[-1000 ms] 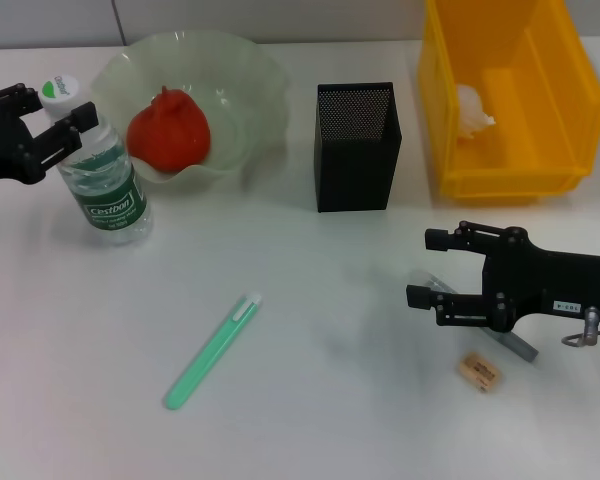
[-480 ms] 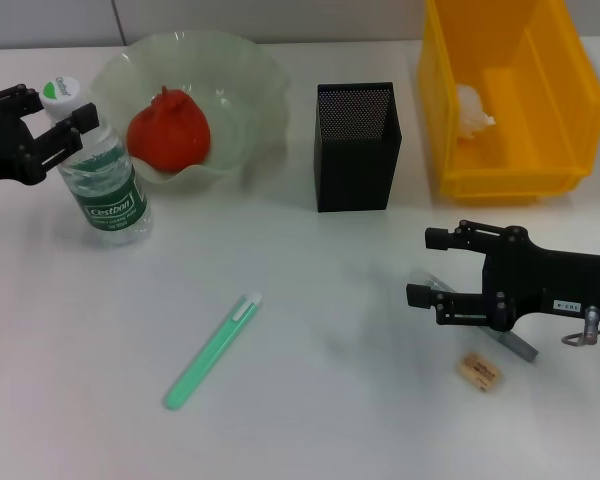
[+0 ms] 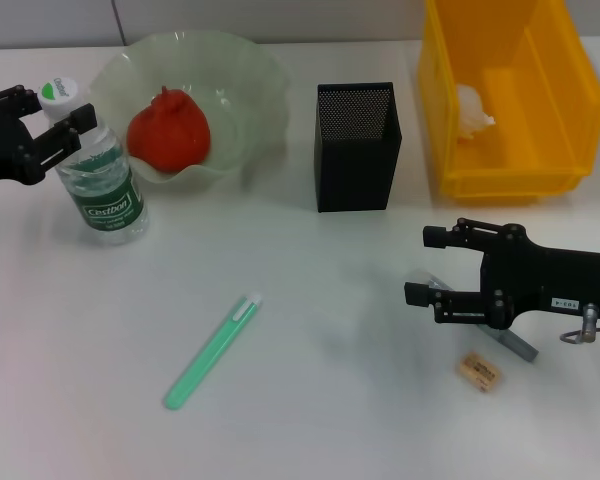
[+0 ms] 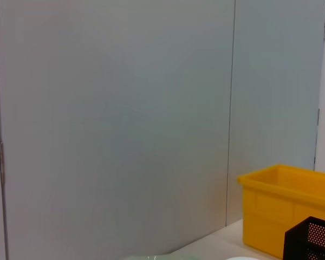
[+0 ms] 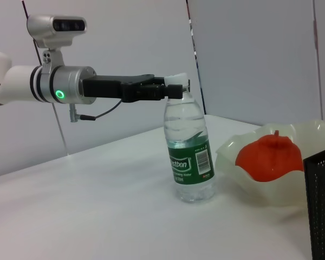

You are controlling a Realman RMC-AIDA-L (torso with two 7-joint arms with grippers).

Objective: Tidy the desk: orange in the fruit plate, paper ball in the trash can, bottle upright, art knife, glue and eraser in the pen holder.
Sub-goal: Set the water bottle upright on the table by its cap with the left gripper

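The left hand (image 3: 55,120) grips the neck of the bottle (image 3: 98,178) just under its cap, fingers closed on it; the bottle stands upright on the counter (image 3: 300,400). Just beside that hand, the orange (image 3: 169,130) lies in the fruit plate (image 3: 250,75). The right hand (image 3: 420,268) hovers low over the counter, fingers spread apart and holding nothing. The eraser (image 3: 479,372) lies just below it, the pen holder (image 3: 356,146) beyond its fingertips. The paper ball (image 3: 472,110) sits inside the trash can (image 3: 510,180). A green pen-shaped tool (image 3: 212,350) lies between the two hands.
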